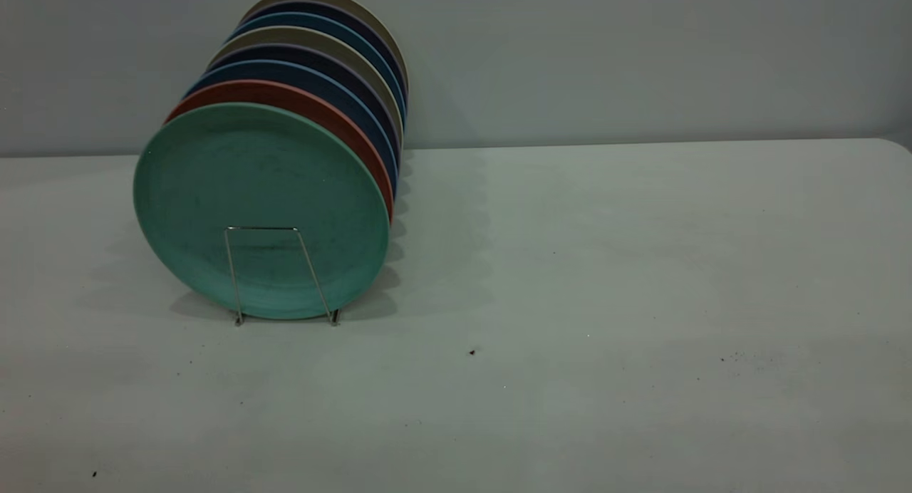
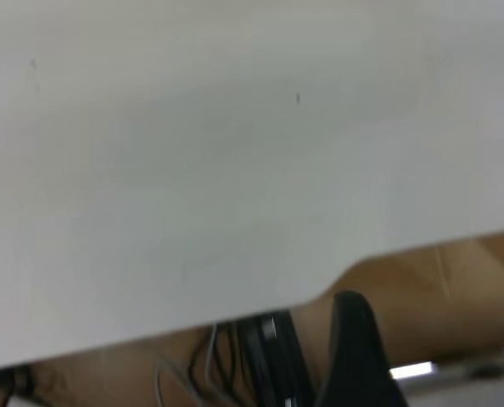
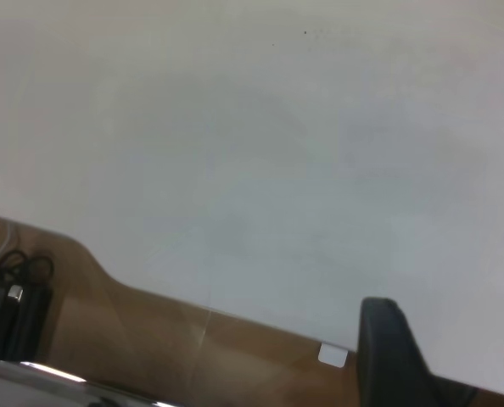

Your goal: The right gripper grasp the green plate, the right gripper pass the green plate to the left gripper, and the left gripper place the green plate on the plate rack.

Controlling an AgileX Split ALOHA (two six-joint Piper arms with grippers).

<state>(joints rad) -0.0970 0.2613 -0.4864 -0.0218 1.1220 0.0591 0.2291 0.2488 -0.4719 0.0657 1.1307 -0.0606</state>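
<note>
The green plate (image 1: 260, 194) stands upright at the front of the plate rack (image 1: 261, 228), behind the rack's front wire loop and leaning on a salmon plate (image 1: 313, 106). Neither gripper shows in the exterior view. In the left wrist view, part of my left gripper (image 2: 358, 356) hangs beyond the table's edge, away from the plates. In the right wrist view, my right gripper (image 3: 456, 356) is open and empty over the table's edge. No plate shows in either wrist view.
Behind the salmon plate stand several more plates, dark blue (image 1: 320, 80) and beige (image 1: 335, 45). The white table (image 1: 605, 265) stretches to the right of the rack. Black cables (image 2: 265, 356) lie below the table's edge, also in the right wrist view (image 3: 14, 297).
</note>
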